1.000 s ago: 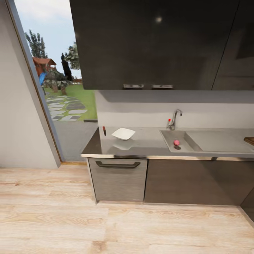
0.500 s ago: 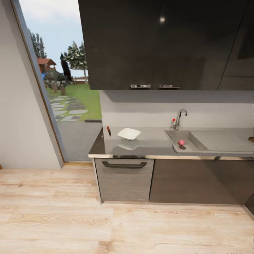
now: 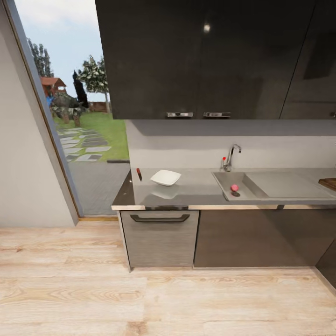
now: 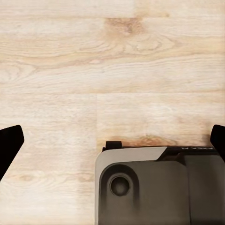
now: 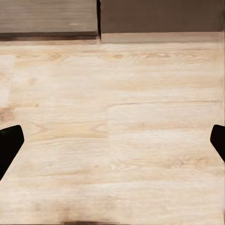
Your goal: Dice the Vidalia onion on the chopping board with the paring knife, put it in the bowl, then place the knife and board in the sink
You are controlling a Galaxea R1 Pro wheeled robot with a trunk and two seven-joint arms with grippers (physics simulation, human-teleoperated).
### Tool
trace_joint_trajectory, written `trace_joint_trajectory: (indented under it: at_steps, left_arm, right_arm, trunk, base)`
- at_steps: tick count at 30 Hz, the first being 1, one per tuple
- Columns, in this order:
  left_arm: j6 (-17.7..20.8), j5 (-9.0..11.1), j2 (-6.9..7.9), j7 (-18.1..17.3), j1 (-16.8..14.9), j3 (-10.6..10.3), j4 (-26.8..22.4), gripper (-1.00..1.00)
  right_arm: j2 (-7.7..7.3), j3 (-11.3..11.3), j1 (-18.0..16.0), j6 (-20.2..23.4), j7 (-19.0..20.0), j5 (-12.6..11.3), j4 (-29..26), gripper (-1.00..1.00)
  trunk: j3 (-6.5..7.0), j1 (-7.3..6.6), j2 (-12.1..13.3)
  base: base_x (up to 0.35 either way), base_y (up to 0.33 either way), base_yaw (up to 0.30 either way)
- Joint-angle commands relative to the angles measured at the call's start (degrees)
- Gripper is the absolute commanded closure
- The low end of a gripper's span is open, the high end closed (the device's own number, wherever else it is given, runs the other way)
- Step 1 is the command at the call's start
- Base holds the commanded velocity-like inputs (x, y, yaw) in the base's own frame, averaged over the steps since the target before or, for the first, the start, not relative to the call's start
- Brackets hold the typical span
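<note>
So the robot's standing back from the kitchen run, and both arms hang low over the wood floor (image 3: pixel 140 298), well away from everything on the counter. The left gripper (image 4: pixel 112 140) has its jaws spread wide, just the two dark fingertips (image 4: pixel 9 140) poking in at the edges of its wrist view, with light planks and a grey chunk of the robot's base (image 4: pixel 159 187) beneath. The right gripper (image 5: pixel 112 140) is spread wide too, pointing at the floor, with the foot of the cabinets (image 5: pixel 112 16) ahead of it.

Up on the countertop (image 3: pixel 196 191), far ahead of and above both grippers: the white bowl (image 3: pixel 165 177) sits toward the window end, the paring knife (image 3: pixel 138 174) just beyond it near the counter's edge. The onion (image 3: pixel 234 187), which looks pinkish-red here, lies in the sink (image 3: pixel 242 179) basin next to the drain, under the chrome tap (image 3: pixel 230 156). The chopping board (image 3: pixel 329 182) barely peeks in at the far end, past the drainboard. Dark upper cabinets (image 3: pixel 205 56) hang overhead, and the garden (image 3: pixel 88 126) shows through the glass.
</note>
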Motion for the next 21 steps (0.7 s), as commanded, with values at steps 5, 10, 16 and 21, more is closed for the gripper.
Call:
trace_joint_trajectory:
  at_steps: [5,10,16,21]
  left_arm:
    - [-0.15,0.01,0.03,-0.03,-0.02,0.04,0.01,-1.00]
    - [-0.15,0.01,0.68,-0.03,-0.02,0.12,0.01,-1.00]
    - [-0.15,0.01,0.89,-0.03,-0.02,0.13,-0.06,-1.00]
    - [-0.15,0.01,0.95,-0.03,-0.02,0.13,0.06,-1.00]
  right_arm:
    - [0.06,-0.02,0.01,4.16,-4.60,0.03,-11.27,-1.00]
    - [0.04,-0.02,0.01,22.98,-8.59,0.10,-33.16,-1.00]
    - [-0.01,-0.02,0.01,34.26,-9.47,0.19,-46.69,-1.00]
    - [-0.08,-0.02,-0.58,42.78,-12.55,0.38,-56.60,-1.00]
  trunk:
    - [-0.12,0.03,-0.12]
    - [-0.12,0.03,-0.12]
    - [-0.12,0.03,-0.12]
    - [-0.12,0.03,-0.12]
  base:
    - [0.000,0.000,-0.002]
    - [0.000,0.000,0.000]
    - [0.000,0.000,0.000]
    - [0.000,0.000,0.000]
